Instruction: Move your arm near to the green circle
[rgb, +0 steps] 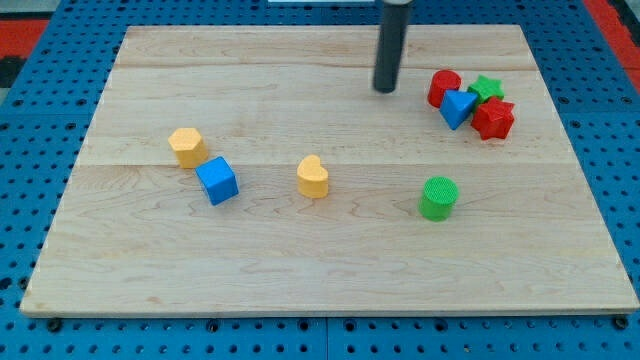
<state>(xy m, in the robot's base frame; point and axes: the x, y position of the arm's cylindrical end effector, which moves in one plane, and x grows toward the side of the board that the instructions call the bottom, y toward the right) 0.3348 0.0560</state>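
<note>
The green circle (438, 197) is a short green cylinder standing on the wooden board (300, 270), right of the view's middle. My tip (385, 90) is the lower end of a dark rod coming down from the view's top. It stands above and a little left of the green circle, well apart from it. The tip is also left of a cluster of blocks and touches none of them.
A cluster at the view's upper right holds a red cylinder (444, 87), a blue triangle (458, 107), a green star (487, 88) and a red star (493, 118). A yellow hexagon (187, 146), a blue cube (217, 181) and a yellow heart (313, 176) lie left of the middle.
</note>
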